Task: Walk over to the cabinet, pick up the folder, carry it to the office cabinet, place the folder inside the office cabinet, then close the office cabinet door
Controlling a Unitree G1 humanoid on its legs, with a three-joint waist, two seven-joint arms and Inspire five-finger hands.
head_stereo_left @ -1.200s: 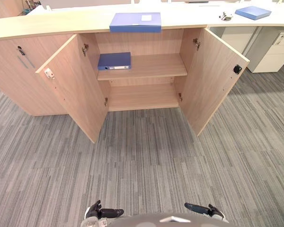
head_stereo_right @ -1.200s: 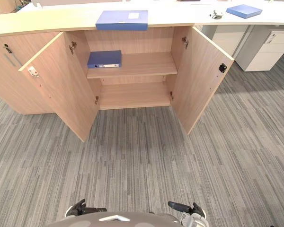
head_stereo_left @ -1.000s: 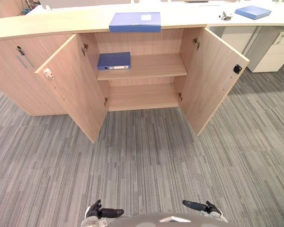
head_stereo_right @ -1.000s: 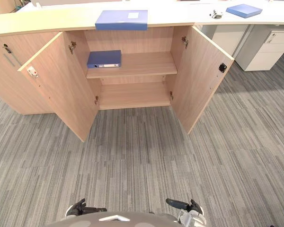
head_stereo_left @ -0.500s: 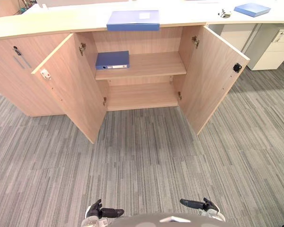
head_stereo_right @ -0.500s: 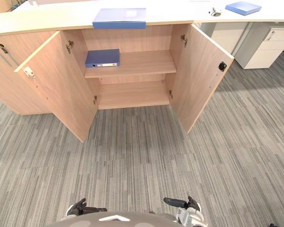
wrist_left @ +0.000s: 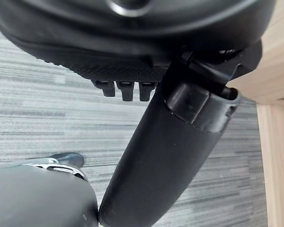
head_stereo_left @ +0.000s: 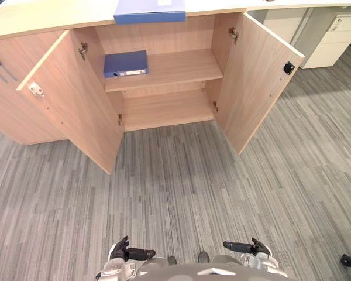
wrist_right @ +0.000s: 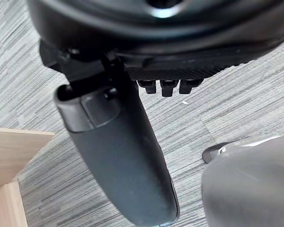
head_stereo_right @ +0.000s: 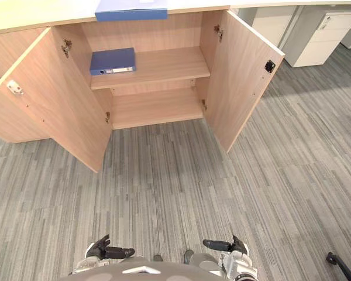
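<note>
The office cabinet [head_stereo_left: 164, 109] stands at the far side of the grey carpet floor [head_stereo_left: 181, 187], with both doors swung wide towards the near side. The left door [head_stereo_left: 76, 111] carries a small white catch [head_stereo_left: 36, 89] and the right door [head_stereo_left: 260, 76] a small black latch [head_stereo_left: 288, 68]. A blue folder [head_stereo_left: 149, 10] lies flat on the desk [head_stereo_left: 35, 17] that forms the top over the cabinet, just above the opening. A second folder [head_stereo_left: 126, 63], also blue, lies flat at the left end of the upper shelf [head_stereo_left: 175, 65], spine to the near side. The lower shelf is bare wood. A white drawer unit [head_stereo_left: 330, 44] sits at the far right, beyond the right door.

Both hands hang low at the near edge, well apart from the cabinet. The left hand [head_stereo_left: 121, 253] is relaxed and empty, its thumb [wrist_left: 165, 156] stretched out and its fingers [wrist_left: 125, 87] loose over the carpet. The right hand [head_stereo_left: 254, 248] is likewise slack, thumb [wrist_right: 118, 156] extended, holding nothing.
</note>
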